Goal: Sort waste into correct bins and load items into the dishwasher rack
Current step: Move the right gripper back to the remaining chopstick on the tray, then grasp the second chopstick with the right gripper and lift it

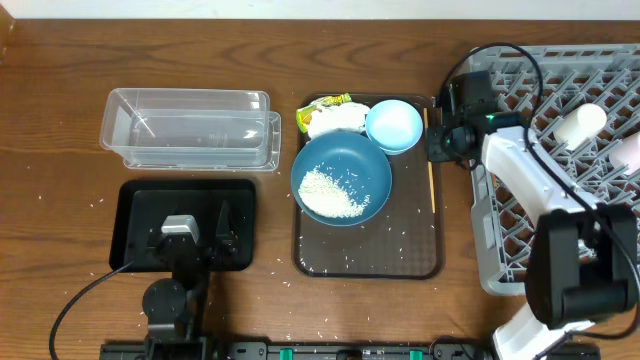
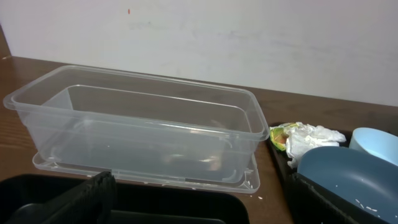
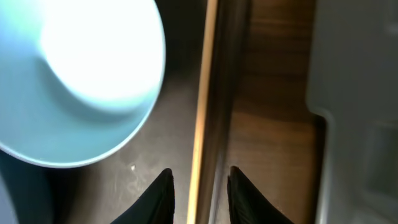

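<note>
My right gripper hangs over the right rim of the brown serving tray. Its jaws are narrowly open astride the wooden chopsticks, with small gaps on both sides. The light-blue bowl sits just left of them. A dark-blue bowl holds the rice. The tissue and yellow-green wrapper lie at the tray's back. My left gripper rests open and empty over the black tray, facing the clear container. The grey rack holds a white cup and a pink cup.
Loose rice grains are scattered on the serving tray floor and on the wooden table around it. The rack's left wall stands close beside my right gripper. A black cable loops over the rack behind the right arm.
</note>
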### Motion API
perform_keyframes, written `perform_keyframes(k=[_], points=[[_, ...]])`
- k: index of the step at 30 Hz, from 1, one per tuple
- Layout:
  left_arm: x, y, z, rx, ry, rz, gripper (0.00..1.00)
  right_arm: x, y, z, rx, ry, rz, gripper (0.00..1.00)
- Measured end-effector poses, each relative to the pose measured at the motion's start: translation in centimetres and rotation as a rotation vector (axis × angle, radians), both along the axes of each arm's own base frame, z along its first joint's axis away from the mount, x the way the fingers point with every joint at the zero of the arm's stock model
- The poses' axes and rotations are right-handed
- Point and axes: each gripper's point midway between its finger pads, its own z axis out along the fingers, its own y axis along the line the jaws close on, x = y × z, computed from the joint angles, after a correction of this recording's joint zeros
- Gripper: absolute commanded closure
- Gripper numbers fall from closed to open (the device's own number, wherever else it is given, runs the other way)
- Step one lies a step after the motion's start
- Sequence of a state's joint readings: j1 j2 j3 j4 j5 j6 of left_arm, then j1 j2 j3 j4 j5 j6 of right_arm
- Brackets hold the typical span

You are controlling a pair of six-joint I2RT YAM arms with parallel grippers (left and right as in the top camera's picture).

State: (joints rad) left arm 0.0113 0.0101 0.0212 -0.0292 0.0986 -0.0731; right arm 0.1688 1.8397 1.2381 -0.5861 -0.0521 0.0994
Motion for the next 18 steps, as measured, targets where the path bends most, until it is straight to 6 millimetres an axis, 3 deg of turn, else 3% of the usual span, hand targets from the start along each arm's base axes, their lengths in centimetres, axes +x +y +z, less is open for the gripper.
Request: perform_keyframes(k=[11,18], points=[[0.0,0.0,0.0,0.0,0.0,0.0,0.11,0.1,0.7,-3.1,0.002,0.047,0.015,0.75],[0.0,0.0,0.0,0.0,0.0,0.0,0.11,0.3,1.4,-3.4,-0.004,0.04,0.031,0.75]])
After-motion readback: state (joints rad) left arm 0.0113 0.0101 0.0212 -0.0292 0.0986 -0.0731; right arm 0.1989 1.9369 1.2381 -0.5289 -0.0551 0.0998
